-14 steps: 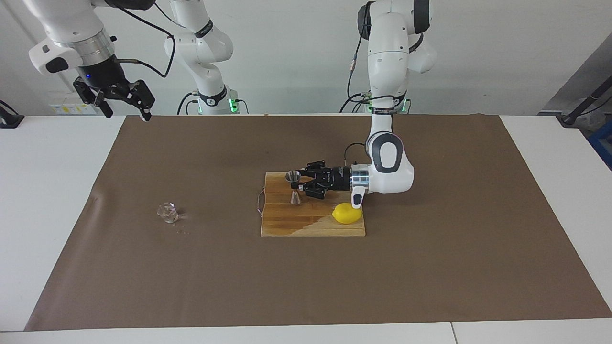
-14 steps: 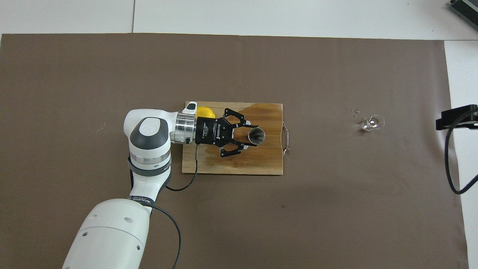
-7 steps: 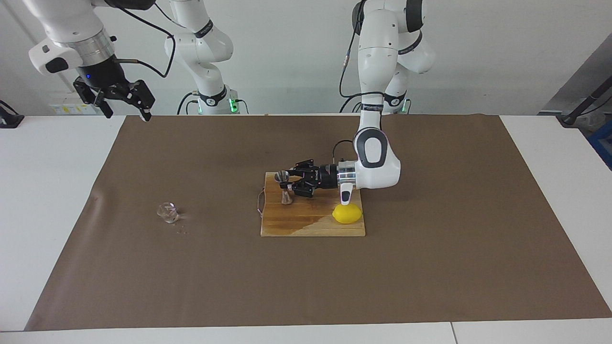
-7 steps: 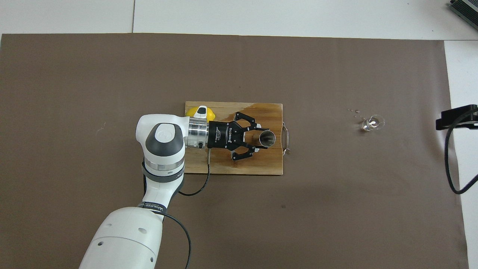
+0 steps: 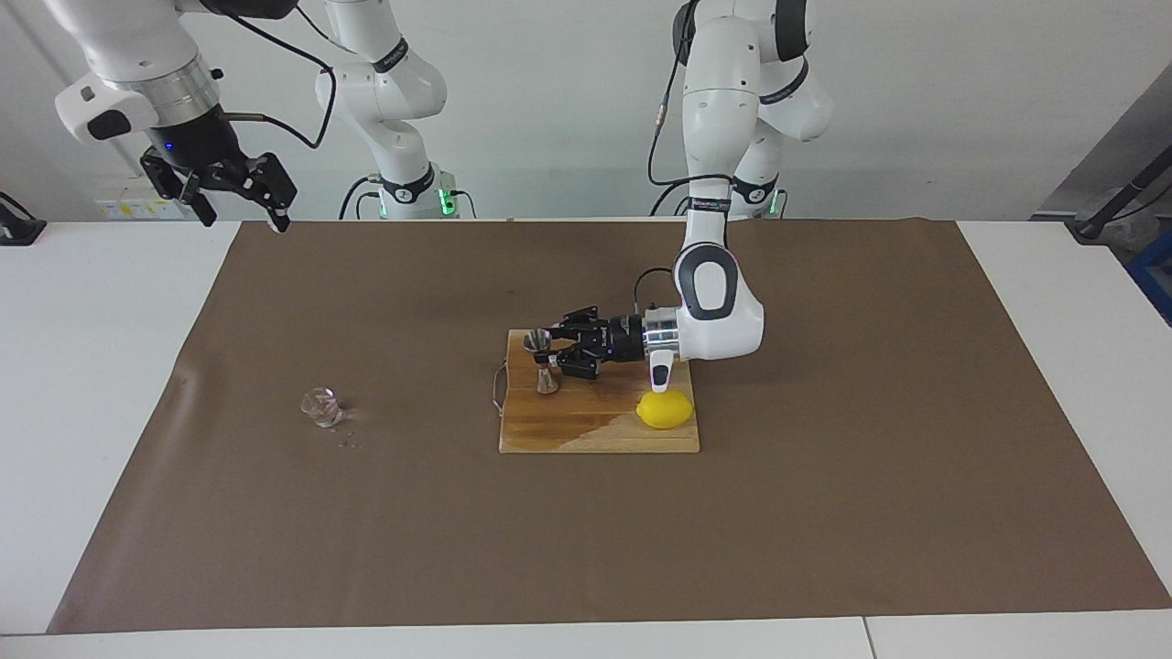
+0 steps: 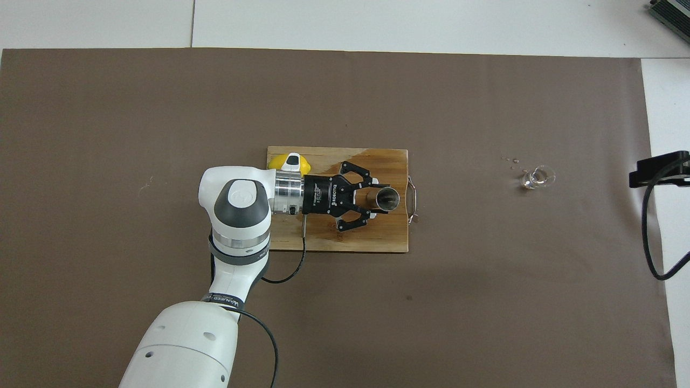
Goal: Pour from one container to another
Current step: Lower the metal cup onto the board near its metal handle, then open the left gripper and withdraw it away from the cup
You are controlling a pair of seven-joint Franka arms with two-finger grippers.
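On the wooden cutting board [image 5: 600, 430] at mid-desk: steel jigger [image 5: 543, 363], upright, long axis vertical, at the board's end toward the right arm. Left tool [image 5: 551, 355] lies level, clenched on the jigger at its upper cup. Glass cup [image 5: 320, 407]: on the brown mat [image 5: 824, 513], upright, well apart from the jigger, toward the right arm's end of the desk; droplets beside it. Right tool [image 5: 240, 190]: waiting high over the mat's edge, fingers parted, grasping nothing; judged the nearer arm to the cup. Lemon [image 5: 665, 409]: on the board, under the left wrist. Board's wire handle [image 6: 412, 199]: toward the cup. Mat between board and cup carries nothing.
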